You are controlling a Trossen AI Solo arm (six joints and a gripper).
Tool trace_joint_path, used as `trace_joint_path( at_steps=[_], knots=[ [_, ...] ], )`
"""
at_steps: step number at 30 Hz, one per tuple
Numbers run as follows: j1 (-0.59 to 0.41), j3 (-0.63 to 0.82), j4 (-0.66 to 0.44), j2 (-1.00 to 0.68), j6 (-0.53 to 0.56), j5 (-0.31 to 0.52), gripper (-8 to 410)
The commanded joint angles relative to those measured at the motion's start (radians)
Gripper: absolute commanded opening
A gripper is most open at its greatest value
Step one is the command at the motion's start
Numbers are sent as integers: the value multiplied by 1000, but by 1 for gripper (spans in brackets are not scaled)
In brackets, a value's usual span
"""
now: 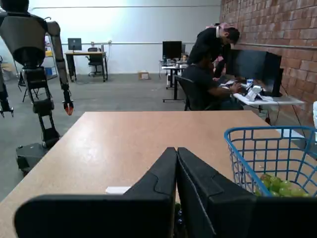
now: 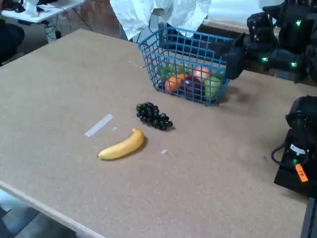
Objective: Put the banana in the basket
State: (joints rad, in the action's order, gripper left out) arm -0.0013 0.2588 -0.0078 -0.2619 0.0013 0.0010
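From my remote station, fixed view, left to right:

- Strip of pale tape (image 2: pixel 98 125): flat on the table (image 2: pixel 59 74), far left of my claw.
- Banana (image 2: pixel 122 146): lying on the table, well apart from the claw, outside the basket, near the grape bunch.
- Grape bunch (image 2: pixel 154 116): dark, between banana and basket.
- Basket (image 2: pixel 184 64): blue wire, holding mixed fruit, just beside the claw.
- Claw (image 2: pixel 233 62): raised at the basket's right end; in the wrist view its fingers (image 1: pixel 158 183) sit pressed together, empty.
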Motion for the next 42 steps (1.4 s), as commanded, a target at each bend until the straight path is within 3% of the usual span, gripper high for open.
trace_joint_path(
  at_steps=[1, 42],
  knots=[
    [0, 1, 4, 0, -2, -1, 0],
    [0, 1, 27, 0, -10, -1, 0]
  ],
)
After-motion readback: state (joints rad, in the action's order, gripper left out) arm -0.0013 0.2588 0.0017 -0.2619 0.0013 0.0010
